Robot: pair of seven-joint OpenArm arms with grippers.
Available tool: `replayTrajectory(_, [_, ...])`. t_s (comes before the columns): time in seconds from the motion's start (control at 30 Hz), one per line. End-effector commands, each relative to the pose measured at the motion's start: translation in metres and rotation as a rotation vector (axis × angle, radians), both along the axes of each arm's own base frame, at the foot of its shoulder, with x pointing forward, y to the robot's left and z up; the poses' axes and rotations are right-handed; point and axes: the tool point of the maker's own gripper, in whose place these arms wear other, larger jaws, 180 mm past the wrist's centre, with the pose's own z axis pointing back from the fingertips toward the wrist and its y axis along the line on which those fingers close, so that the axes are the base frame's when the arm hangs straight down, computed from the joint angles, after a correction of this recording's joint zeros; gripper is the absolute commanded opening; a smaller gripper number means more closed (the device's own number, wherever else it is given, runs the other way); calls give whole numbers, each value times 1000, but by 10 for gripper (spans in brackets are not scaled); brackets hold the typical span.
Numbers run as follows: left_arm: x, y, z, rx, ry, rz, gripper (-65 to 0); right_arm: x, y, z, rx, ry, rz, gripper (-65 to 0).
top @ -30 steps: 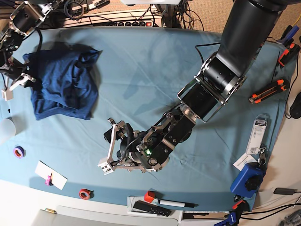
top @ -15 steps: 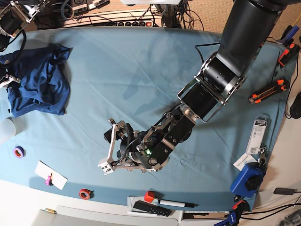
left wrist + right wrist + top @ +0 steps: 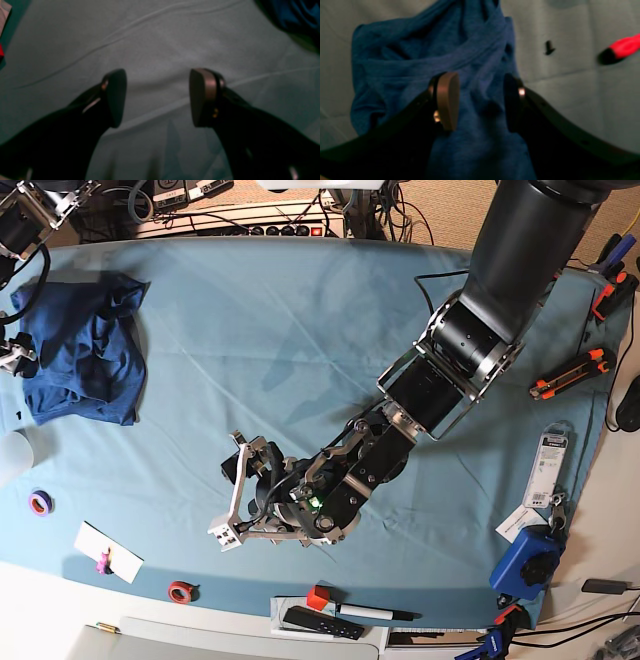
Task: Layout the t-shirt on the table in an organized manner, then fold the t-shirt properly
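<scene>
Right end effector spread open over a bundled t-shirt at the surface's edge

My right end effector (image 3: pixel 481 101) stands with its fingers apart over the dark navy-blue, soft knit t-shirt (image 3: pixel 85 350); I find no cloth pinched between them. My left end effector (image 3: pixel 158 98) is likewise spread and empty, above the middle of the wrinkled, light teal-blue cloth-covered surface (image 3: pixel 300 330), well apart from the garment.

Location: the t-shirt lies in a compact, layered bundle at the far end of my right side. One corner juts out, and creases cross the upper layers.

Step in hand, in my judgement: final placement and tidying of a folded bundle, with the main folding probably finished. Whether the inner layers are neat I cannot certify.

Next move: I should lift my right fingers straight up and clear before withdrawing sideways, as a snag could drag the top layer open. Should the jutting corner be judged a defect, a light tuck or press is called for. My left arm may reasonably remain clear.
</scene>
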Motion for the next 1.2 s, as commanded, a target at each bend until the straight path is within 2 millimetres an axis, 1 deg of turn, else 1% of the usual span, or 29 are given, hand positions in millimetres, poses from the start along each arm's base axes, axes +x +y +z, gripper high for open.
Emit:
replayTrajectory(0.0, [9,-8,25,-38,-55,-12,-259,10,-16,32,-62,-69,0,-364])
replayTrajectory(0.07, [10,-7,25,-28,-66,-11,-259,13,-24,44,-89,-93,1,-365])
replayTrajectory(0.13, [16,-4,25,-11,-101,-3,-260,19,-27,60,-96,-138,6,-365])
replayTrajectory(0.2, [22,0,28,-9,-131,2,-274,30,-26,81,-82,-229,22,-366])
replayTrajectory(0.27, [28,4,32,-26,-156,3,-314,41,-24,105,-76,-346,33,-367])
replayTrajectory(0.33, [33,8,37,-45,-183,-6,-333,47,-24,128,-97,-438,38,-386])
replayTrajectory(0.4, [37,17,41,-51,-200,-7,-333,49,-21,151,-141,-504,51,-396])
replayTrajectory(0.53, [45,49,53,-111,-225,61,-333,43,-9,195,-260,-581,94,-397])
replayTrajectory(0.63, [42,82,67,-196,-247,127,-333,33,6,221,-330,-638,129,-397])
replayTrajectory(0.7, [35,108,76,-243,-276,171,-333,23,17,231,-369,-667,142,-397])
replayTrajectory(0.77, [22,133,86,-280,-317,200,-333,13,31,235,-379,-689,157,-397])
replayTrajectory(0.83, [4,158,92,-298,-354,223,-333,3,46,232,-368,-704,171,-397])
replayTrajectory(0.93, [-31,193,95,-305,-367,267,-333,-13,71,217,-326,-680,198,-397])
replayTrajectory(1.03, [-69,228,87,-263,-372,321,-333,-31,93,197,-289,-630,216,-397])
replayTrajectory(1.17, [-121,266,66,-201,-325,423,-333,-58,116,170,-216,-549,229,-397])
